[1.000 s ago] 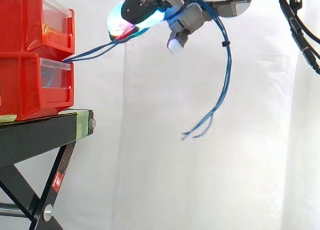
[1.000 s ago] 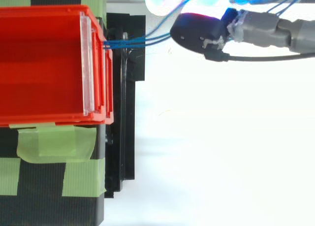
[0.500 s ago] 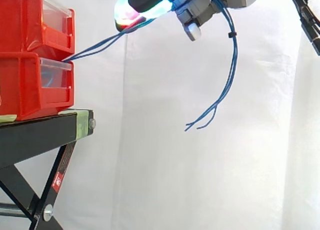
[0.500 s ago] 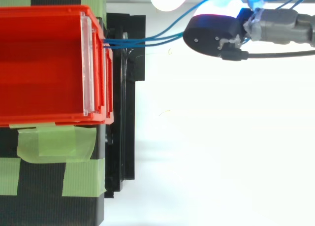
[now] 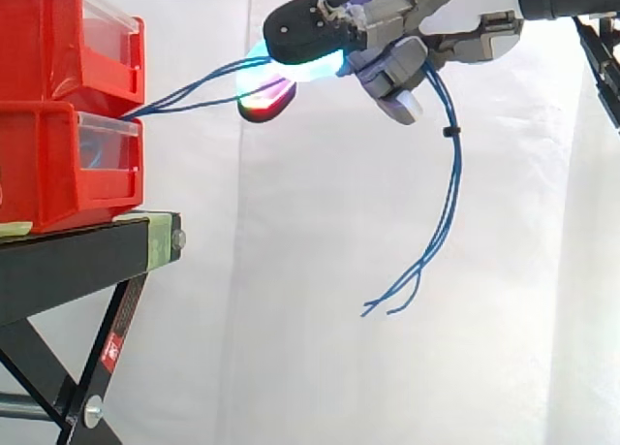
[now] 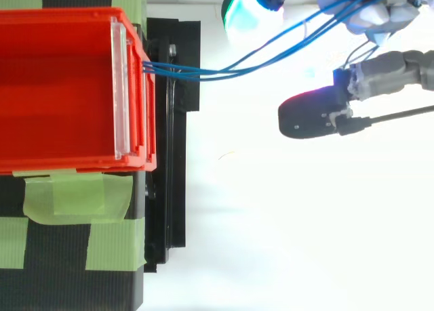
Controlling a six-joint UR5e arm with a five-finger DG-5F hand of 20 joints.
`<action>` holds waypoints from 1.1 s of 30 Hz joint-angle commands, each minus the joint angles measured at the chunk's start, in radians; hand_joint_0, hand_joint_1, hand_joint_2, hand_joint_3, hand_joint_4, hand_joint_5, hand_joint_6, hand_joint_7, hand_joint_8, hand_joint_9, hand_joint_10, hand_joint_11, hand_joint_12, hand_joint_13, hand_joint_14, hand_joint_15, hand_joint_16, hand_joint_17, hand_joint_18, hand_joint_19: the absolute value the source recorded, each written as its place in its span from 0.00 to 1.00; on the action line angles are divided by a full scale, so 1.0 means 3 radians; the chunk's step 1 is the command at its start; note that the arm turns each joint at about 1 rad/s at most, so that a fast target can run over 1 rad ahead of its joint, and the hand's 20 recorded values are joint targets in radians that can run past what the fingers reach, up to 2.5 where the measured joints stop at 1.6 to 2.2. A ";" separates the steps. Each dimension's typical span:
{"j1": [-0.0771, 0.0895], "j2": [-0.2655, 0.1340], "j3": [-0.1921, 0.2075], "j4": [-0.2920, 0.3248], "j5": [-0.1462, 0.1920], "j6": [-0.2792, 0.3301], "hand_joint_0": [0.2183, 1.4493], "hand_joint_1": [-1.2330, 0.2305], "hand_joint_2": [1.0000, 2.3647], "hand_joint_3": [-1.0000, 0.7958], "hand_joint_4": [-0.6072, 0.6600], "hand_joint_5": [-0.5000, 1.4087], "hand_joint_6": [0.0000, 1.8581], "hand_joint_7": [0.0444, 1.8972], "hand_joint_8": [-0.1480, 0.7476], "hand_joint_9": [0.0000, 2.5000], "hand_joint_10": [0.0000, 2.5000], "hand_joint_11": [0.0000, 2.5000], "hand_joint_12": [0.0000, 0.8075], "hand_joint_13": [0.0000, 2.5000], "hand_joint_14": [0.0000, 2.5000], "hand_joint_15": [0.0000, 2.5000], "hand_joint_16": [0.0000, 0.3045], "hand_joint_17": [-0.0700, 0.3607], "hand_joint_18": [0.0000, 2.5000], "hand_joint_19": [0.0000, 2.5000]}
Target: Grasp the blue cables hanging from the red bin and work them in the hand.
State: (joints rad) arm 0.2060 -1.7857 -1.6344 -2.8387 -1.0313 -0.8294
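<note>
Thin blue cables (image 6: 196,72) come out of the lower red bin (image 5: 48,164) at its front edge, under the upper red bin (image 6: 61,87). They rise in a slack curve to my hand (image 5: 387,28), which hovers high and to the right of the bins. The strands run between its glowing fingertips (image 5: 302,36) and curled fingers, and it is half open around them. Behind the hand the loose ends (image 5: 387,304) hang down freely. From above, one dark-tipped finger (image 6: 313,114) stands spread apart from the cables.
The two bins are stacked on a black stand (image 5: 77,256) with green tape (image 6: 74,196) on its top. A white curtain is behind. Open air lies below and to the right of the hand.
The hand has come down and shifted right, away from the bins. One finger has swung off the cables. The strands to the bin sag more and the loose ends hang lower.
</note>
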 commanded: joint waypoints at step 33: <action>-0.0017 0.0006 -0.0003 0.0018 0.0048 -0.0170 0.47 0.40 0.00 0.02 0.69 0.46 0.00 0.68 0.66 0.14 1.00 1.00 0.65 0.33 1.00 0.70 0.16 0.41 0.49 0.41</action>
State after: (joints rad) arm 0.2023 -1.7840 -1.6356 -2.8336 -1.0138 -0.8591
